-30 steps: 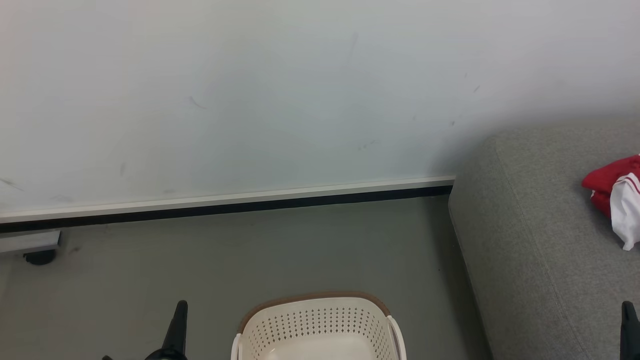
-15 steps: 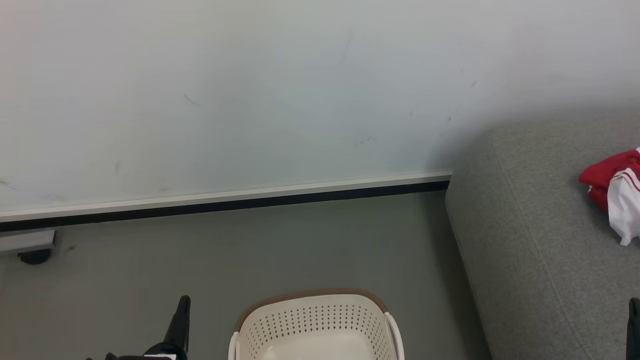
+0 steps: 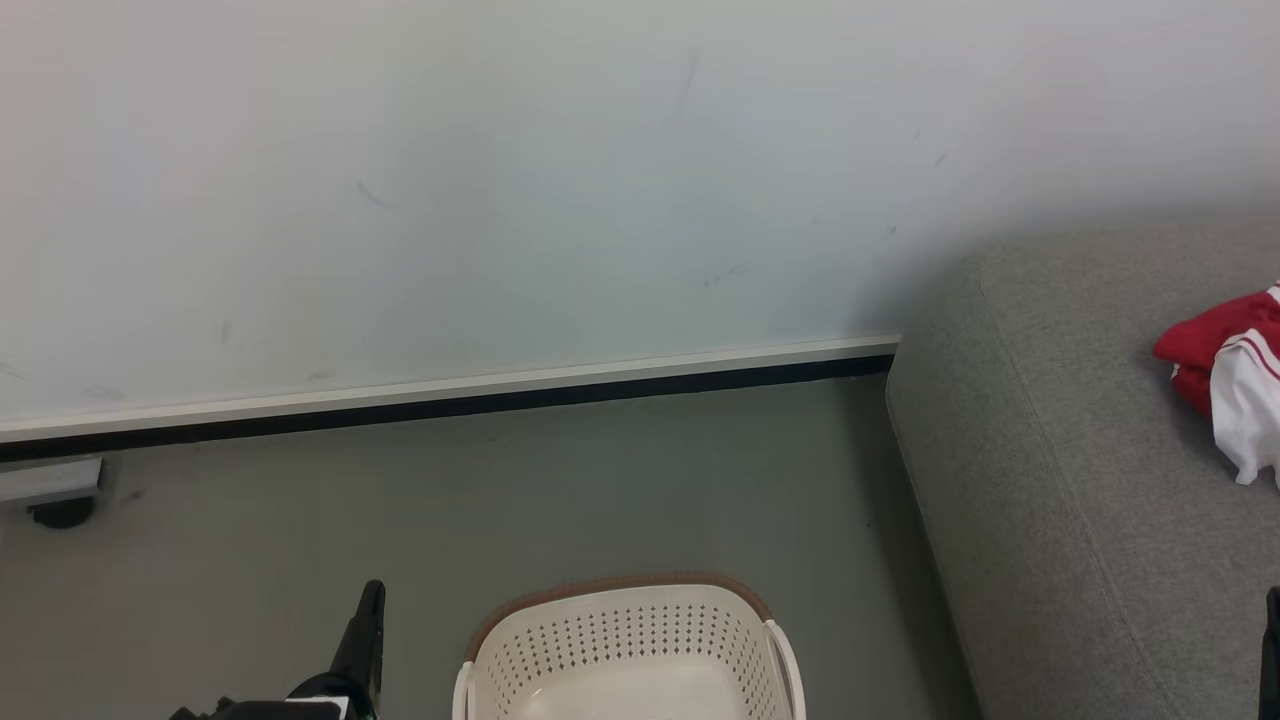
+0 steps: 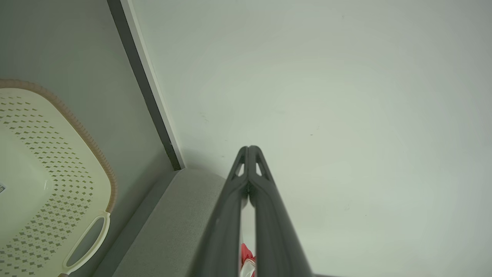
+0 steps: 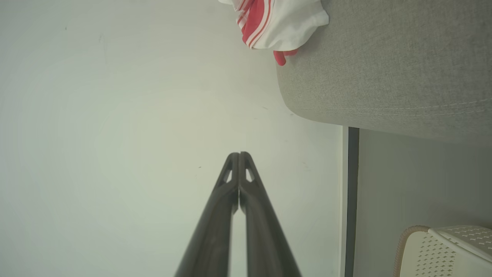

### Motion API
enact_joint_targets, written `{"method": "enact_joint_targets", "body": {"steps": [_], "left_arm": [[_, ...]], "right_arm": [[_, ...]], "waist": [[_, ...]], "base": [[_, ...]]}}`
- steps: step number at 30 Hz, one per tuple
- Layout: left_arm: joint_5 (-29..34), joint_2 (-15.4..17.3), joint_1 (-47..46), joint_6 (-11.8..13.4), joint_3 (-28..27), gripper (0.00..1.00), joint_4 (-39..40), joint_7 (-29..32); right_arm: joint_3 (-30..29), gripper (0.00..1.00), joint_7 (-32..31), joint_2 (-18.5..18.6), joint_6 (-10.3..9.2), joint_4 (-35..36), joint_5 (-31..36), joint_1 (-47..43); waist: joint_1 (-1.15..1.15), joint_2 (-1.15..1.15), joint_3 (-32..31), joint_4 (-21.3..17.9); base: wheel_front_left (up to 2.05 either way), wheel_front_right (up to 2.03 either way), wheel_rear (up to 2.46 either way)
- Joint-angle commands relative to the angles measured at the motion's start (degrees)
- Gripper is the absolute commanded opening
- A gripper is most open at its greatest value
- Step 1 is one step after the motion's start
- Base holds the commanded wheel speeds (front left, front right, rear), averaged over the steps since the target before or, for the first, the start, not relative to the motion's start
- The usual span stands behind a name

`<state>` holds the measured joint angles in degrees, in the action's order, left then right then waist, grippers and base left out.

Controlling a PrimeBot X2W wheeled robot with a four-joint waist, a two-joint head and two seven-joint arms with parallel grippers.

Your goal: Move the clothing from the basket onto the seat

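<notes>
Lying on the seat (image 3: 1050, 480), the shirt (image 3: 1225, 385) is running off the head view's right edge; the basket (image 3: 625, 650) is sitting cropped below. Left claw (image 4: 249, 148) and right claw (image 5: 239, 154) are pinching fully closed, empty.

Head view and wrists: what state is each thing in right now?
Shirt: crumpled, lying on the seat.
Basket: upright on floor, visible part empty.
Seat: holds the shirt.
Left jaws: shut, empty.
Right jaws: shut, empty.
</notes>
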<state>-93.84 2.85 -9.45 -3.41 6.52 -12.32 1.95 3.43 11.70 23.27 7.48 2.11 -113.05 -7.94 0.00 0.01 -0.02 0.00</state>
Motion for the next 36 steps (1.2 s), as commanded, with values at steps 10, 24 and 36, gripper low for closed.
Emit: {"method": "enact_joint_targets", "body": {"steps": [10,24,36], "left_arm": [[-0.55,0.05,-0.01,0.05,0.07,0.00,-0.08,0.10],[-0.55,0.05,0.00,0.05,0.08,0.00,-0.07,0.10],[-0.56,0.05,0.00,0.05,0.08,0.00,-0.06,0.09]], "right_arm": [[0.36,0.00,0.48,0.70,0.01,0.20,-0.30,-0.10],[0.62,0.00,0.71,0.97,0.01,0.33,-0.53,-0.10],[0.74,0.00,0.89,1.14,0.02,0.42,-0.69,-0.11]], "waist": [[0.00,-0.01,0.00,0.00],[0.00,-0.01,0.00,0.00],[0.00,-0.01,0.00,0.00]], "base": [[0.00,0.00,0.00],[0.00,0.00,0.00],[0.00,0.00,0.00]]}}
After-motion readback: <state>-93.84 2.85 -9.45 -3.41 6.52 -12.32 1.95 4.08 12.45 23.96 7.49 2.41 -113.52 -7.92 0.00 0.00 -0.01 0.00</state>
